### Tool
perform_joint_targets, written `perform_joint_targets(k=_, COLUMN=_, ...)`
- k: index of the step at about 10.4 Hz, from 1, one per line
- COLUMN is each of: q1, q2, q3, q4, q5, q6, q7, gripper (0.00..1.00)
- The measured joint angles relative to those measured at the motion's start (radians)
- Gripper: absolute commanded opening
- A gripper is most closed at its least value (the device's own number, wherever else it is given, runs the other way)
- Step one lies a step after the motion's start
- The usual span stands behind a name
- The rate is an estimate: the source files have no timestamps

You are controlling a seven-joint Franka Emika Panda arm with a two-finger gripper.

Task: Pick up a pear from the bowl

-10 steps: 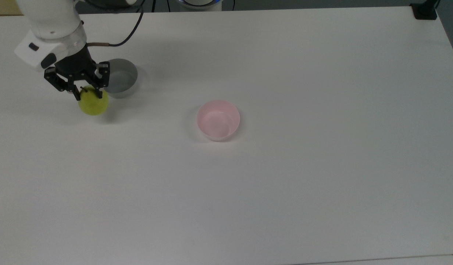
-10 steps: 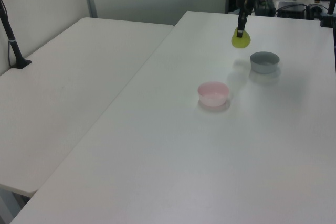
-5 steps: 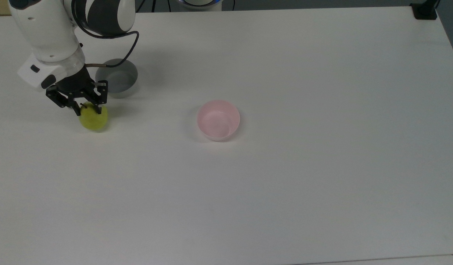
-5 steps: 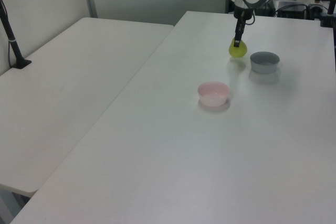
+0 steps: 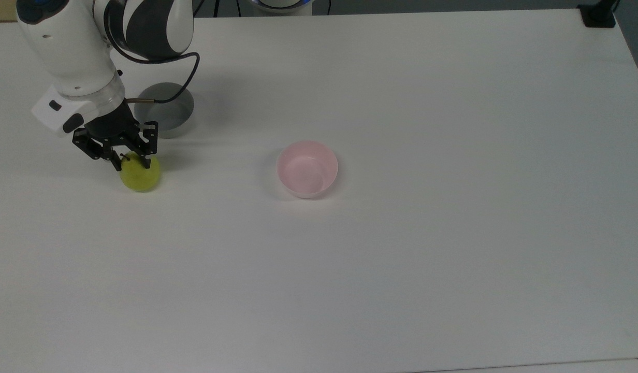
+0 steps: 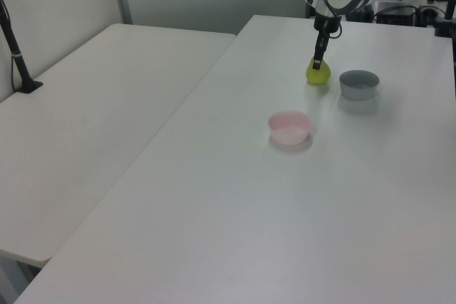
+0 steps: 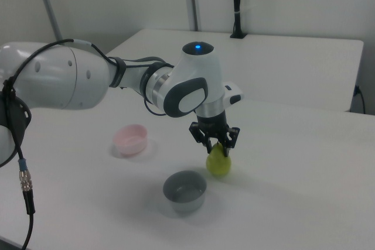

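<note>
Change since earlier: we see that the gripper (image 5: 132, 161) has come lower with the pear (image 5: 141, 176), and the fruit now sits on or just above the table (image 5: 402, 259); from the left view (image 6: 318, 72) we judge it touches, but we are not sure.
Fingers: closed narrow on the top of the pear, around the stem end.
Pear position: at the top view's left, just beside the grey bowl (image 5: 166, 110) and well apart from the pink bowl (image 5: 307, 169), which is empty.
Handling: we judge the pear light, firm and smooth, so it can roll or slip; a hold lower, across the widest part, looks safer than at the narrow top.
Writing: we can read no brand, label or text on anything.
</note>
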Motion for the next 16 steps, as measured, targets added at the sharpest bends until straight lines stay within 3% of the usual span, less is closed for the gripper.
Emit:
perform_joint_targets(k=4, q1=0.000, q2=0.001, q3=0.000, q4=0.000, q5=0.012, q6=0.000, q7=0.000, gripper=0.98)
perform_joint_targets(k=8, q1=0.000, q2=-0.006, q3=0.000, q4=0.017, q5=0.013, q6=0.000, q7=0.000, gripper=1.00)
perform_joint_targets(k=11, q1=0.007, q2=-0.072, q3=0.004, q4=0.029, q5=0.013, q6=-0.017, q7=0.002, gripper=1.00)
perform_joint_targets(k=16, q1=0.034, q2=-0.341, q3=0.029, q4=0.043, q5=0.013, q6=-0.423, q7=0.193, gripper=1.00)
